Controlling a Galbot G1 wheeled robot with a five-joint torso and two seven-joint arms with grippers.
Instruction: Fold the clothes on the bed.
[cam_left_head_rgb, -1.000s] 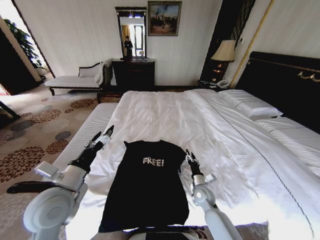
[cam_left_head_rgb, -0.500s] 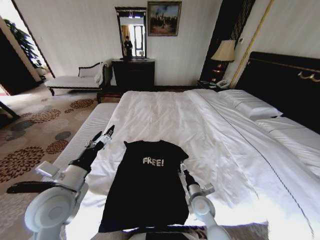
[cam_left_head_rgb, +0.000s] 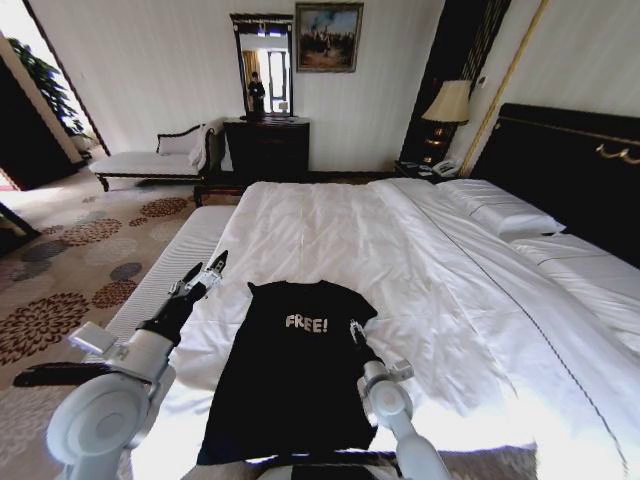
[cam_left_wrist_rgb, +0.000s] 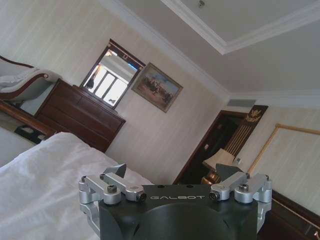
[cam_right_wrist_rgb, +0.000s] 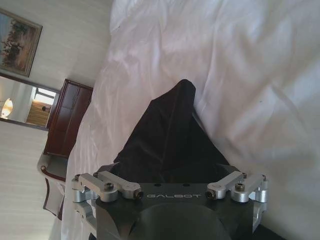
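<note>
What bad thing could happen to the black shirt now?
The right gripper is at the shirt's edge, over the white duvet. It might pinch the duvet along with the shirt. The left gripper hangs off to the side, so a one-sided pull could bunch the shirt. The shirt's lower end lies near the bed's edge and might slip off.

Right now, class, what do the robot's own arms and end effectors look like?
Both arms have rounded white shells with silver-grey joints. The left end effector and right end effector sit on slim black wrists. Up close, each has a black body lettered GALBOT, with silver metal finger brackets held by screws on either side.
</note>
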